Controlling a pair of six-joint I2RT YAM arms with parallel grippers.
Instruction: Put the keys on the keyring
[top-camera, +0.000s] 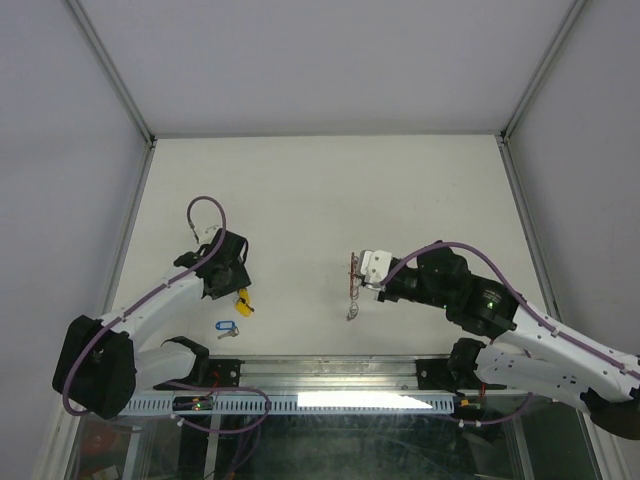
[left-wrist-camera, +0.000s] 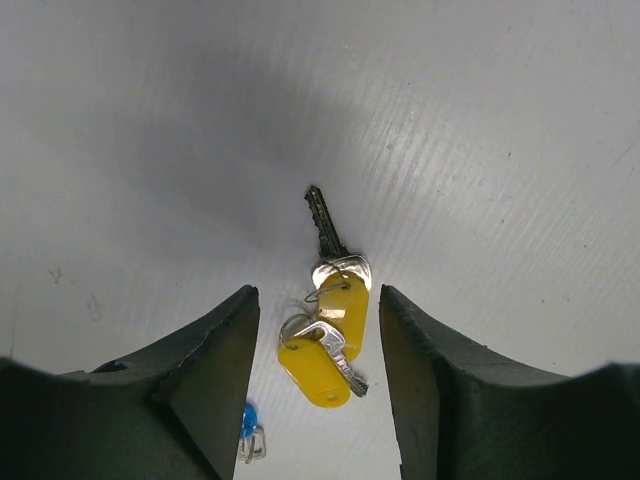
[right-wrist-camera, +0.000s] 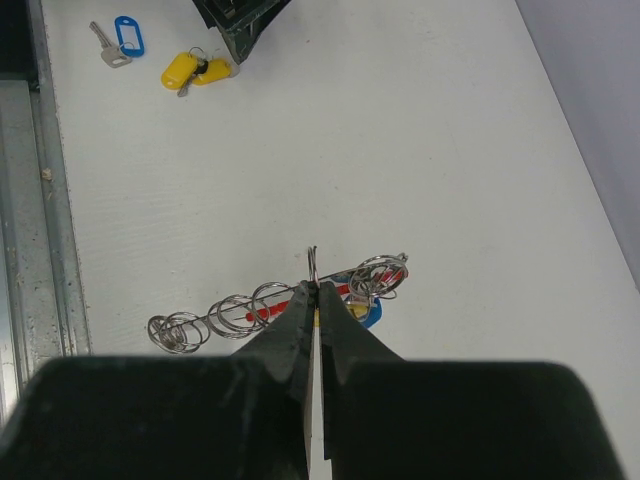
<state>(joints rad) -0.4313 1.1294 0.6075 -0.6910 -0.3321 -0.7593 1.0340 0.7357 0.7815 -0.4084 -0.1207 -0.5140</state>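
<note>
Left side first: the left end effector (top-camera: 235, 283) hangs over the near-left part of the tabletop (top-camera: 330, 180), jaws standing apart at a middling width and gripping nothing. In the left wrist view its two dark fingers (left-wrist-camera: 215, 360) frame a pair of yellow-tagged keys (left-wrist-camera: 335, 325), which lie in the gap with daylight on both sides. One silver blade points away toward the far edge, and the second key lies crossed over the nearer tag. From above, the pair sits close to the near edge, just on the near side of the fingertips. Closer again to that edge, and slightly toward the left edge, a blue-tagged key (top-camera: 226, 328) lies on its own, apart from the yellow pair. Over to the right: the right end effector (right-wrist-camera: 313, 290) is pinched tight, jaws together on one thin silver ring of the keyring (right-wrist-camera: 265, 305), the ring standing up between the tips. The rest of the row of rings stretches out on either side of the grip along a line running from the near edge toward the far edge, right of centre on the tabletop and nearer the near edge than the far one. The red band shows through the coils. A blue tag (right-wrist-camera: 370, 316) peeks out among the rings at the farther end.
</note>
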